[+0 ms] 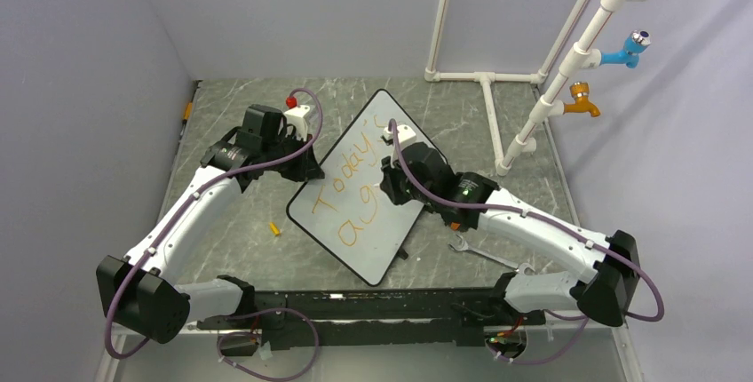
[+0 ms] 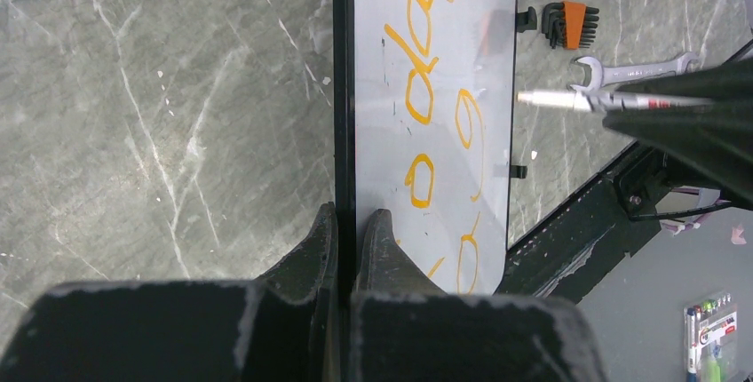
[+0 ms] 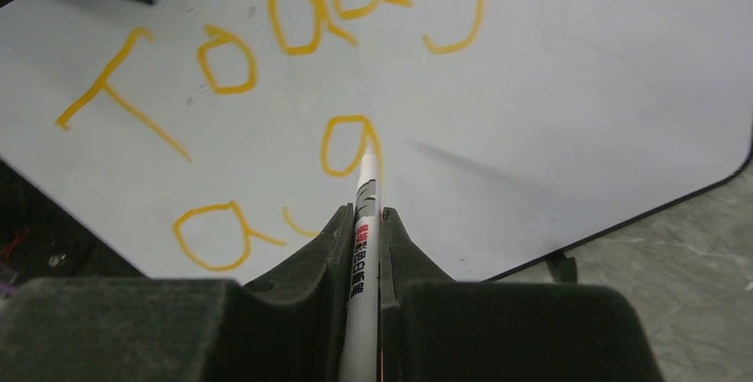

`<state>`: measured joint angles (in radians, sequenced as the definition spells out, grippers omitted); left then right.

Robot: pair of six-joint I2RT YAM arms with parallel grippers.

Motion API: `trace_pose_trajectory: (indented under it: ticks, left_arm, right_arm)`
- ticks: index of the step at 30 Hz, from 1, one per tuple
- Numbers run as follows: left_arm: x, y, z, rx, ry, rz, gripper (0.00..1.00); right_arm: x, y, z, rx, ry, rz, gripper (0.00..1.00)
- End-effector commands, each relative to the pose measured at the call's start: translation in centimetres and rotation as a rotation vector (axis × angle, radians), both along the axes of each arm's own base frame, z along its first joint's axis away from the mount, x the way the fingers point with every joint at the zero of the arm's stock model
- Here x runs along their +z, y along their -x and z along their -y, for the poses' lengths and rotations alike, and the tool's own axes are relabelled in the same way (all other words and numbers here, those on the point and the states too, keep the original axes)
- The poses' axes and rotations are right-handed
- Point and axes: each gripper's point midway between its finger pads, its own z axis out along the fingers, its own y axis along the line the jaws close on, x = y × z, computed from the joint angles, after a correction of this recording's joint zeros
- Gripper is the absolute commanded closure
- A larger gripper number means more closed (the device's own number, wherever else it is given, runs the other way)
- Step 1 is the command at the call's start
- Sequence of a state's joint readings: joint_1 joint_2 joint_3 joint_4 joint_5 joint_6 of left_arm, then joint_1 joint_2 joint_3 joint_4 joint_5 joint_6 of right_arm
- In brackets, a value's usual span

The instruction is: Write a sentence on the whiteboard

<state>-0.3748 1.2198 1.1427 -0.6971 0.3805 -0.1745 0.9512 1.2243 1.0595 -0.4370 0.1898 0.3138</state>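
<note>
Because liable to skate about under a pressing pen, pinned rather than left loose: clamped by the left tool [image 2: 348, 215], shut tight on the thin black rim of the whiteboard [image 1: 384, 256], with 1 finger on the white-face side and 1 on the side toward the table [image 1: 222, 124]. Set diagonally near the table's middle, between both arms, 1 corner aimed at the back wall, probably to bring the writing lines squarely across the right arm's reach. Gripped in the closed right tool [image 3: 366, 215]: a white marker [image 3: 362, 262], barrel straight out between the 2 fingers, thereby putting the tip [image 3: 368, 153] ahead of the wrist camera and in plain sight. Written in orange in 2 lines, the sentence [image 1: 351, 188]: "Today's" finished on line 1; on line 2 only a seeming "a" and a "g", loop and tail. Held at the right side of that loop, seemingly ready for the next letter; cannot tell whether touching the surface, given a shadow a little apart from the tip. Judged roughly halfway through, with more letters to add. Parked off the board's edge on the right arm's side, well out of the pen's path: a wrench [image 2: 635, 69] and a set of hex keys [image 2: 573, 24]. Lying near the board's left corner, a small orange piece [image 1: 275, 229], perhaps the marker's cap, clear of the writing.
</note>
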Motion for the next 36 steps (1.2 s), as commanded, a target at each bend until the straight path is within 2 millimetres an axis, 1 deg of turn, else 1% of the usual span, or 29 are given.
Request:
trace_pose_trajectory:
  ticks: [1,4,9,19,23,29,36]
  left_arm:
    - [-0.9,-1.5,-2.9,0.054,-0.162,0.09,1.0]
    - [-0.9,-1.5,-2.9,0.056,-0.165,0.089,1.0]
    - [-0.9,-1.5,-2.9,0.055,-0.165,0.091,1.0]
    - [-0.8,-1.4,-2.8,0.05,-0.159,0.093,1.0]
    - [-0.8,-1.4,-2.8,0.049,-0.159,0.093,1.0]
    - [-0.7,-1.4,-2.8,0.049,-0.16,0.093,1.0]
    - [-0.8,-1.4,-2.8,0.05,-0.158,0.092,1.0]
  right_arm:
    - [2.0,-2.8,0.5,-0.046,-0.024,0.065,1.0]
    - [1.7,-3.5,0.5,-0.039,-0.03,0.056,1.0]
    - [0.8,-4.1,0.0,-0.024,-0.025,0.038,1.0]
    - [0.7,-4.5,-1.2,0.012,-0.055,0.027,1.0]
    - [0.2,-4.7,-1.6,0.02,-0.054,0.017,1.0]
    - [-0.5,-5.0,-1.5,0.015,-0.042,0.01,1.0]
    - [-1.3,-5.7,-0.6,-0.016,-0.024,0.002,1.0]
